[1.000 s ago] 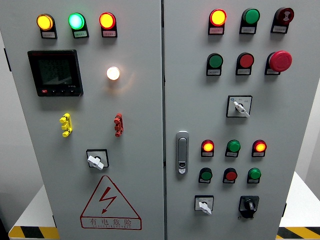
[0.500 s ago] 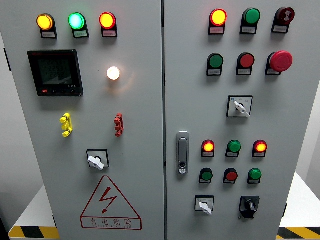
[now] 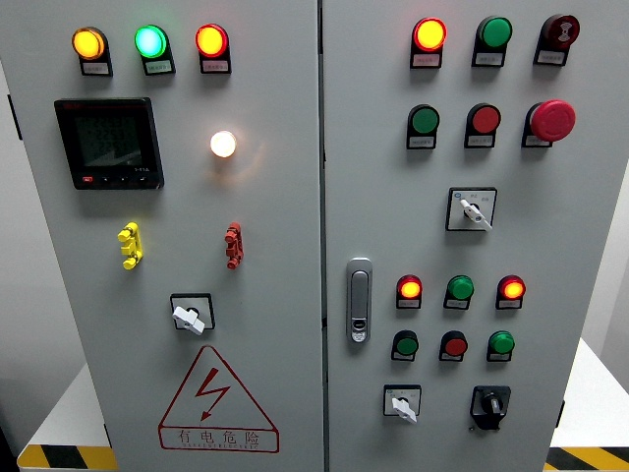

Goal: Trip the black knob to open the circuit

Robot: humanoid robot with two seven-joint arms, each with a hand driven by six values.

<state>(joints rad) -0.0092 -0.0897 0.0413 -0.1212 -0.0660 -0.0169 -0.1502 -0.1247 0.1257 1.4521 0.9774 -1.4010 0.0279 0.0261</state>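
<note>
Front of a grey two-door control cabinet, seen head-on from the robot's head camera. The black knob sits at the lower right of the right-hand door, beside a white selector switch and below a row of three small push buttons, the green one directly above it. Its pointer appears to hang roughly downward, though the exact setting cannot be read against the dark body. Neither arm nor hand is in view, so the state of the fingers cannot be told; the knob is untouched and the task has evidently not begun. Controls are grouped by function: lit indicator lamps along the top of each door, with a red mushroom stop button at the upper right where it is reached quickly. The door handle stands at the inner edge of the right door. On the left door, a digital meter sits at eye level and a warning triangle marks the shock hazard. The likely next step is a reach by the right arm toward the low knob, avoiding the neighbouring white switch.
</note>
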